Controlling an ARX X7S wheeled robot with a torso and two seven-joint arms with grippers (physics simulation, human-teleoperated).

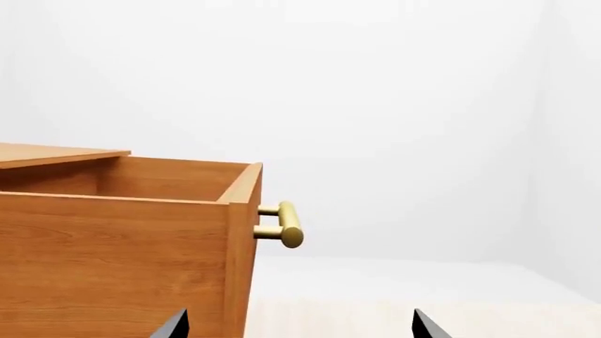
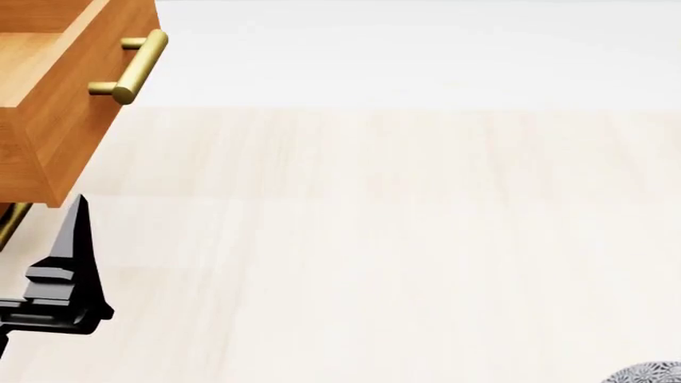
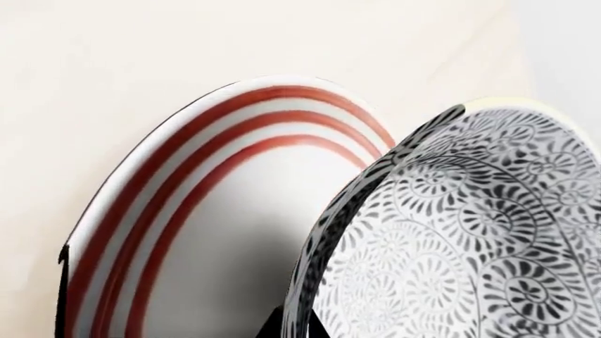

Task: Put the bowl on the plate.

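We saw the floral grey-black bowl [image 3: 469, 232] overlapping the red-ringed white plate [image 3: 216, 211]; we could not tell the right pincer's state.

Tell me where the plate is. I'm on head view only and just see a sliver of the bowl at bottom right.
Observer: Right wrist view shows the plate, red-ringed, next to the bowl and partly covered by it.
Operator: Bowl on it yet?
Observer: Cannot tell. The bowl's rim overlaps the plate in that view, and any contact is hidden.
Operator: Left claw state?
Observer: Left wrist view shows the left claw open, with nothing between its tips, by the open drawer.
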